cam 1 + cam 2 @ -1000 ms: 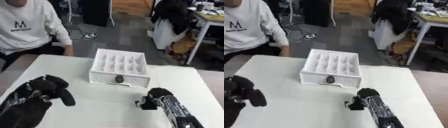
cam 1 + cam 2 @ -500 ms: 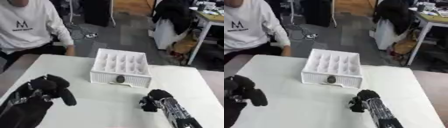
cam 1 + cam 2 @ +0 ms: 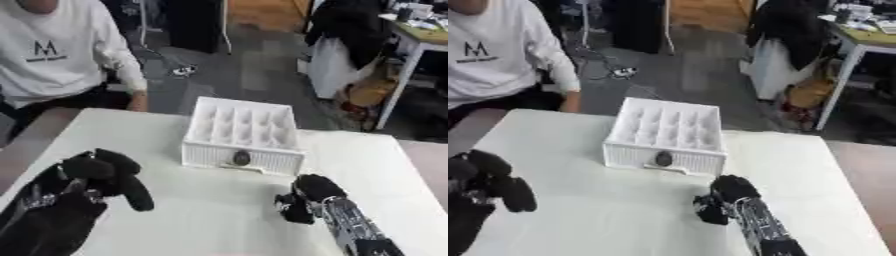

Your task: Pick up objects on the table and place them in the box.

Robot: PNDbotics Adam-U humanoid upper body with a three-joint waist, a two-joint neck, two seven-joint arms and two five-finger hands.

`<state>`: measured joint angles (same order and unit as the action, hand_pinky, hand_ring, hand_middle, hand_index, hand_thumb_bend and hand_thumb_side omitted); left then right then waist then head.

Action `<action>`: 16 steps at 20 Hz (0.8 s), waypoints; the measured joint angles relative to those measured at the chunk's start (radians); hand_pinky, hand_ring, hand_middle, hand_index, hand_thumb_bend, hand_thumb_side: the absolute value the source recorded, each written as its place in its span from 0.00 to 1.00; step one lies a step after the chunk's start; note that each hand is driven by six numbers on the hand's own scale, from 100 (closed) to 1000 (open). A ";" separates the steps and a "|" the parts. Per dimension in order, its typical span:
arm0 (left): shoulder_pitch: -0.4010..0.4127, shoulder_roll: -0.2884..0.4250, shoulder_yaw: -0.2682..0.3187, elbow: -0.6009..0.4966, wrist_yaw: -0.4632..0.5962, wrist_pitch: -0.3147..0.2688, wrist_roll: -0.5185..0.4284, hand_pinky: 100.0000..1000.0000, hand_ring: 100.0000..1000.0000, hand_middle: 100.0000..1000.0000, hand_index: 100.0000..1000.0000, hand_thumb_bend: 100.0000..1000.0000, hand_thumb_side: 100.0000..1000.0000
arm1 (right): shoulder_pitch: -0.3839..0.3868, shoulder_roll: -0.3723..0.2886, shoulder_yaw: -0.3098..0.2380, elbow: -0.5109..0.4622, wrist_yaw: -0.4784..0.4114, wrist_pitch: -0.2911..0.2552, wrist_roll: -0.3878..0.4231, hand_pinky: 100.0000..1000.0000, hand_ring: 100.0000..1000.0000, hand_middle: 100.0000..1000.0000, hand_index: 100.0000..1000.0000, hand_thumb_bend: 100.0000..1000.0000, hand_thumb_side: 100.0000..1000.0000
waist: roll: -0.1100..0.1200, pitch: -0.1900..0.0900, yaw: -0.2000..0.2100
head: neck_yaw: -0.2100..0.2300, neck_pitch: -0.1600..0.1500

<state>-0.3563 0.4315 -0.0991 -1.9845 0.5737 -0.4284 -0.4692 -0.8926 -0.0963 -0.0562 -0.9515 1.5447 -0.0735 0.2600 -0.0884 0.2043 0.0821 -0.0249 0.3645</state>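
A white box (image 3: 243, 131) with a grid of dividers stands in the middle of the white table (image 3: 201, 220); a small dark oval (image 3: 241, 158) sits on its front wall. My right hand (image 3: 308, 196) rests on the table just in front of the box's right corner, its fingers curled down into a fist; nothing shows in it. At the lower left, my left hand (image 3: 98, 172) is raised with relaxed fingers and holds nothing. No loose object shows on the table.
A person in a white top (image 3: 52, 55) sits at the table's far left corner, one hand (image 3: 136, 102) at the edge. Beyond the table are a grey floor, a dark chair (image 3: 346, 25) and a desk (image 3: 420, 35).
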 measured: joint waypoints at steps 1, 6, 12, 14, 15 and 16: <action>-0.001 0.000 0.000 0.000 0.000 0.000 0.000 0.56 0.54 0.75 0.83 0.41 0.65 | 0.001 0.000 0.000 0.011 0.005 -0.006 -0.016 0.00 0.00 0.00 0.00 0.00 0.74 | 0.000 0.000 0.000 | 0.000 0.000; -0.003 0.000 0.000 0.000 0.000 -0.003 0.003 0.56 0.54 0.75 0.83 0.41 0.66 | 0.001 -0.008 -0.012 0.056 0.030 -0.024 -0.114 0.00 0.00 0.00 0.00 0.00 0.79 | 0.003 0.005 -0.007 | 0.001 0.000; -0.025 0.026 0.000 0.000 -0.005 -0.023 0.005 0.56 0.54 0.75 0.83 0.41 0.65 | -0.023 -0.041 -0.008 0.107 0.052 -0.072 -0.290 0.00 0.00 0.00 0.00 0.00 0.78 | 0.023 0.009 -0.017 | 0.000 -0.001; -0.028 0.041 0.000 0.000 -0.007 -0.037 0.008 0.56 0.54 0.75 0.83 0.41 0.65 | -0.048 -0.058 -0.001 0.133 0.070 -0.091 -0.351 0.00 0.00 0.00 0.00 0.00 0.78 | 0.027 0.010 -0.018 | 0.000 -0.001; -0.029 0.046 0.001 0.000 -0.008 -0.042 0.010 0.56 0.54 0.75 0.83 0.41 0.65 | -0.059 -0.065 0.002 0.146 0.079 -0.100 -0.383 0.00 0.00 0.00 0.00 0.00 0.78 | 0.028 0.010 -0.018 | -0.001 -0.001; -0.029 0.049 0.001 0.000 -0.009 -0.045 0.010 0.56 0.54 0.75 0.83 0.41 0.65 | -0.066 -0.070 0.005 0.156 0.086 -0.107 -0.416 0.00 0.00 0.00 0.00 0.00 0.78 | 0.028 0.010 -0.018 | -0.001 -0.001</action>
<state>-0.3855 0.4807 -0.0986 -1.9845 0.5644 -0.4730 -0.4589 -0.9586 -0.1659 -0.0517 -0.7951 1.6309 -0.1808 -0.1560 -0.0602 0.2143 0.0637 -0.0256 0.3631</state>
